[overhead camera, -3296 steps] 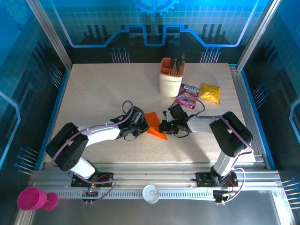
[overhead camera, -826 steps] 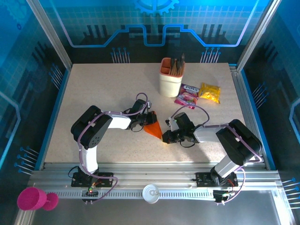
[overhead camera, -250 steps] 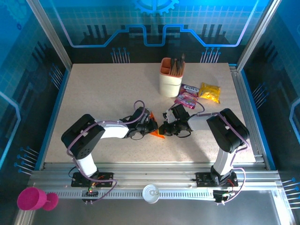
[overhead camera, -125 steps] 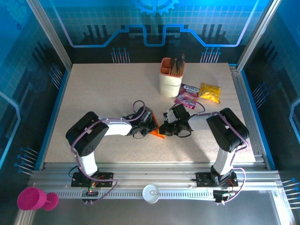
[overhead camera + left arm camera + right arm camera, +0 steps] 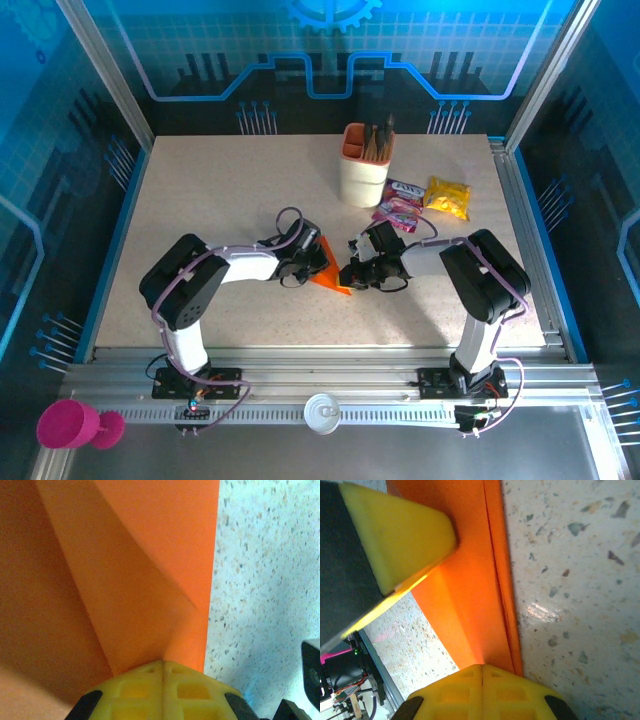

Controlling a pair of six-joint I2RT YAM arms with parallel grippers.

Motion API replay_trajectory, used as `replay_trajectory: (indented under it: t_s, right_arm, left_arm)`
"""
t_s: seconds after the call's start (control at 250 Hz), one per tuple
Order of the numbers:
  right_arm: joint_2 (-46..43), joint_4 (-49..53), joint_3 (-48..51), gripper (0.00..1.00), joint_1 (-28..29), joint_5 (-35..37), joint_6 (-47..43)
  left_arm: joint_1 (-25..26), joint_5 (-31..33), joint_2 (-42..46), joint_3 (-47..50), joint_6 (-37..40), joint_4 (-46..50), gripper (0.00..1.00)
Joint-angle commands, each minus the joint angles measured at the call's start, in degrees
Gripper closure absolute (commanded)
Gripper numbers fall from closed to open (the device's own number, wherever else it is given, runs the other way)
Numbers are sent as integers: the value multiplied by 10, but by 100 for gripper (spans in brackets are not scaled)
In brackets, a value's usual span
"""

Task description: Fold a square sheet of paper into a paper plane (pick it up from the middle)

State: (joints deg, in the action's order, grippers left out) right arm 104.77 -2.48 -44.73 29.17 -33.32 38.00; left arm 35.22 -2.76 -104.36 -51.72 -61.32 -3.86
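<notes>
Now both arms meet mid-way across the table (image 5: 220, 200) over the square sheet of paper (image 5: 330, 278), already creased into a pointed wedge. The left gripper (image 5: 312, 264) has slid back, baring more orange. The right gripper (image 5: 350, 275) rests on the folded edge. Both pairs of fingers are closed and hold nothing, and they seem to be pressing creases flat.

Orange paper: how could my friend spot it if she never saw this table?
On the speckled table, look near the middle where the left gripper and right gripper meet. The orange paper lies between them, folded into a pointed shape. It is plain bright orange, unlike the printed pink and yellow snack packets by the cup.
</notes>
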Motion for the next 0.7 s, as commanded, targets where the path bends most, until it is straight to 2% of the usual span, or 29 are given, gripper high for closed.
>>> replay_trajectory:
  t_s: [0.0,0.36,0.699]
  right_arm:
    - [76,87,37,100,4,119,-6]
    - [86,79,40,100,3,117,-1]
    - [96,73,39,100,2,115,1]
  left_arm:
    - [-42,84,-19,9,28,55,100]
    - [-110,82,-47,-7,59,65,100]
    - [-181,106,-63,-32,86,99,100]
